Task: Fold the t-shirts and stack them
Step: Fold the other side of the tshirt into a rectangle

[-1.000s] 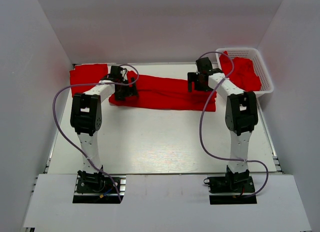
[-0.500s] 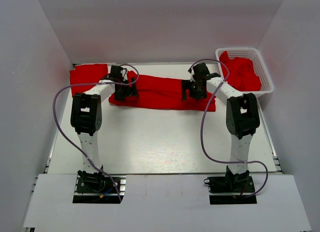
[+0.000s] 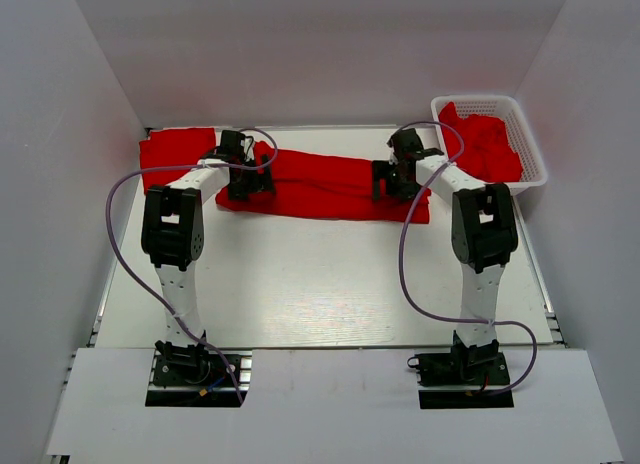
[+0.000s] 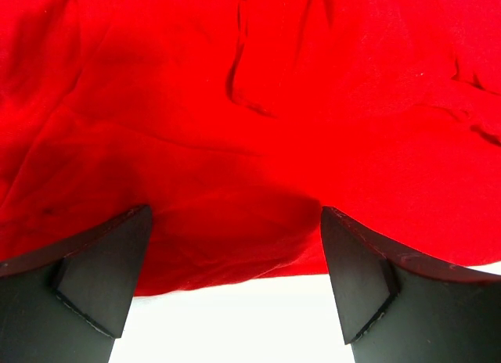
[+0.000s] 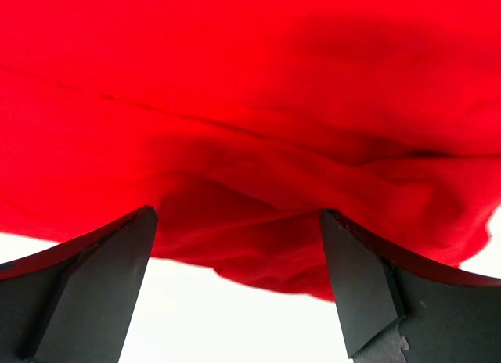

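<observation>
A bright red t-shirt (image 3: 320, 184) lies bunched in a long band across the back of the table. My left gripper (image 3: 244, 184) stands open over its left end. In the left wrist view the cloth (image 4: 258, 128) fills the frame, its near hem lies between the dark fingers (image 4: 102, 277), and the left gripper (image 4: 235, 281) holds nothing. My right gripper (image 3: 392, 182) stands open over the shirt's right end. In the right wrist view the right gripper (image 5: 235, 289) straddles the rumpled near edge of the cloth (image 5: 258, 105). Another red t-shirt (image 3: 172, 149) lies flat at the back left.
A white lattice basket (image 3: 480, 98) stands at the back right with more red t-shirts (image 3: 488, 144) heaped in it. White walls close in the table on three sides. Purple cables loop from both arms.
The right gripper has come away from the basket side, moving left and nearer over the shirt's right end, then settling slightly back right. The left arm has not moved.
</observation>
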Robot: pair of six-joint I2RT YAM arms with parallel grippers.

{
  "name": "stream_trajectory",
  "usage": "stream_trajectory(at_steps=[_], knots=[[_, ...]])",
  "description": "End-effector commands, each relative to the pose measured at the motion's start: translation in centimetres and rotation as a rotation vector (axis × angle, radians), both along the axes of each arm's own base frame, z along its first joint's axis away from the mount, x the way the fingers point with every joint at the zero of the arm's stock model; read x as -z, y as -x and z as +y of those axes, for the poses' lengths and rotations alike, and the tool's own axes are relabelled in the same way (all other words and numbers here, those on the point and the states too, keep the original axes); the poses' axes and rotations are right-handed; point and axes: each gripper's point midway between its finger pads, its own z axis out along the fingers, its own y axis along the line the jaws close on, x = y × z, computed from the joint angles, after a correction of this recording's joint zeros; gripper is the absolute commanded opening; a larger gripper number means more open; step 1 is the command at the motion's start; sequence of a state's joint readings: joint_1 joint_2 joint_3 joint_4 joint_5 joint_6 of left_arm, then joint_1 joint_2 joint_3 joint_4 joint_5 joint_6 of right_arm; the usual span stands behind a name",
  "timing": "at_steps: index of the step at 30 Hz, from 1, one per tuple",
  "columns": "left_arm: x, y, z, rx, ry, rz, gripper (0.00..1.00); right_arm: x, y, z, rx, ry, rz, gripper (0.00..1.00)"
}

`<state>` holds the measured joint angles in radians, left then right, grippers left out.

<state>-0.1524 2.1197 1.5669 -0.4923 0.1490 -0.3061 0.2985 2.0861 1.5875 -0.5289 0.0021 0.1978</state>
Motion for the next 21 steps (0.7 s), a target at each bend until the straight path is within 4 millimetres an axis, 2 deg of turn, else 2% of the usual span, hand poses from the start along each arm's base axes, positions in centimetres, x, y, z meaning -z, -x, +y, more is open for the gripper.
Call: stream_trajectory(at_steps=[1, 2, 3, 6, 8, 10, 13, 19, 20, 21], knots=[[2.9, 1.7, 2.1, -0.023, -0.074, 0.102, 1.0, -0.8, -2.5, -1.0, 0.069, 0.015, -0.085, 0.9], [2.9, 1.7, 2.1, -0.023, -0.074, 0.102, 1.0, -0.7, -3.0, -1.4, 0.082, 0.029, -0.099, 0.9], [2.9, 1.7, 2.1, -0.023, -0.074, 0.102, 1.0, -1.9, -4.3, -1.7, 0.102, 0.035, -0.14, 0.9], [3.0, 1.7, 2.4, -0.02, -0.088, 0.099, 1.0, -2.2, -6.3, -2.4, 0.13, 0.05, -0.165, 0.9], [2.6, 1.8, 2.4, -0.02, -0.088, 0.099, 1.0, -1.6, -6.8, -3.5, 0.161, 0.087, -0.136, 0.9], [2.3, 1.5, 2.4, -0.013, -0.091, 0.088, 1.0, -3.0, -7.9, -3.7, 0.17, 0.083, -0.166, 0.9], [1.9, 1.4, 2.4, -0.013, -0.089, 0.079, 1.0, -3.1, -7.9, -4.1, 0.16, 0.086, -0.166, 0.9], [-0.1, 0.6, 2.2, -0.015, -0.082, 0.031, 1.0, -6.1, -6.9, -2.6, 0.098, 0.03, -0.196, 0.9], [-0.1, 0.6, 2.1, -0.01, -0.075, 0.032, 1.0, -6.1, -6.7, -2.5, 0.092, 0.022, -0.192, 0.9], [-0.9, 0.2, 2.0, -0.011, -0.072, 0.012, 1.0, -6.6, -7.0, -2.1, 0.072, -0.001, -0.21, 0.9]])
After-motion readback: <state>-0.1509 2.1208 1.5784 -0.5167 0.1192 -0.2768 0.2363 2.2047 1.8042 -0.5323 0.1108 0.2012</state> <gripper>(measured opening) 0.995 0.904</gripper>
